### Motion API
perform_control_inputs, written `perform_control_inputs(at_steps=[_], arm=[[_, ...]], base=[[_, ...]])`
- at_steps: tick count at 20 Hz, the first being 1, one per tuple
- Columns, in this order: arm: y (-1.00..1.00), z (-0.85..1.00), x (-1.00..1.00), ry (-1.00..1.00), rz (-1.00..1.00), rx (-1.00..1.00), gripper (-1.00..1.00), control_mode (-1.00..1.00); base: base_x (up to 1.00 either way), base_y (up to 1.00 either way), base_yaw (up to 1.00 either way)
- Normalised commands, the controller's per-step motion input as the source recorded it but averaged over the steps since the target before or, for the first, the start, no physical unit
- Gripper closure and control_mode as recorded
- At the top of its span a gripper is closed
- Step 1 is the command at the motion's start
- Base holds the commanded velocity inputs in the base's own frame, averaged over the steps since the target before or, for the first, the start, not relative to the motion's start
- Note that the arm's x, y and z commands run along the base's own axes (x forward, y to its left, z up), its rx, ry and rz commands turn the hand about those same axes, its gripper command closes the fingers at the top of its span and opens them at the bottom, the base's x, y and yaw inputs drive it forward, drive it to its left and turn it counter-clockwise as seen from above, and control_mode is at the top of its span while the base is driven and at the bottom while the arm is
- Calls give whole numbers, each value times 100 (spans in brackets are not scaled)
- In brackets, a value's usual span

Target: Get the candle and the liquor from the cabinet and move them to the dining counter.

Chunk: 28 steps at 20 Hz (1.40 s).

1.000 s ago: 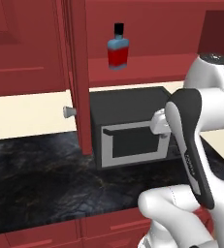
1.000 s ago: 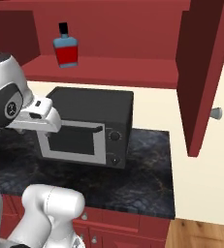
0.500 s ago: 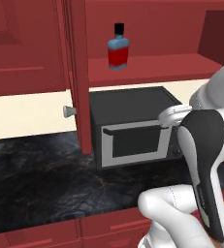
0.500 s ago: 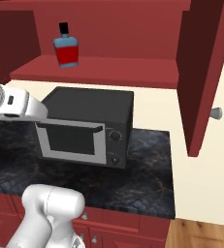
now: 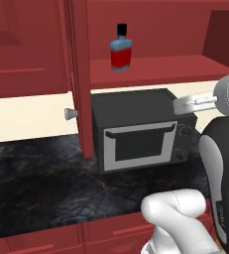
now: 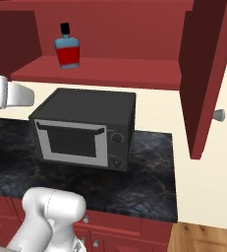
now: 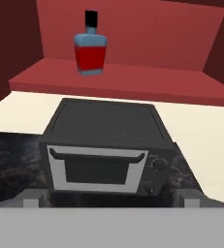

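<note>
The liquor (image 5: 121, 48) (image 6: 67, 47) (image 7: 90, 46) is a squat blue bottle with a red label and a black cap. It stands upright on the red shelf (image 7: 133, 82) of the open cabinet (image 6: 110, 29). My gripper (image 7: 111, 199) is open with nothing between its tips, which sit far apart at the bottom of the hand view. It hangs in front of the microwave, well below and short of the bottle. The white hand (image 5: 193, 103) (image 6: 7, 93) is level with the microwave's top. The candle and the dining counter are out of view.
A black microwave (image 5: 138, 131) (image 6: 88, 130) (image 7: 104, 145) stands on the black marbled counter (image 5: 36, 188) directly under the shelf. The cabinet's doors (image 5: 79, 74) (image 6: 208, 74) stand open to either side, each with a round silver knob (image 6: 219, 115). Red drawers run below the counter.
The arm has swung: the hand moved right in the left base view and left in the right base view. The bottle and microwave have not moved.
</note>
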Motion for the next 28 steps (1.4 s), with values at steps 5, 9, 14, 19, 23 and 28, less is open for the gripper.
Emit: perform_control_inputs(at_steps=[5, 9, 14, 19, 23, 28], arm=[[-1, 11, -27, -19, 2, 0, -100, -100], [0, 27, -14, -31, 7, 1, -100, -100], [0, 38, 11, -17, 6, 8, -100, -100], [-1, 31, 29, -8, 6, 8, -100, -100], [0, 9, 25, -15, 3, 1, -100, -100], [2, 3, 37, -8, 0, 0, -100, -100]], base=[[0, 0, 0], [0, 0, 0], [0, 0, 0], [0, 0, 0], [0, 0, 0], [0, 0, 0]])
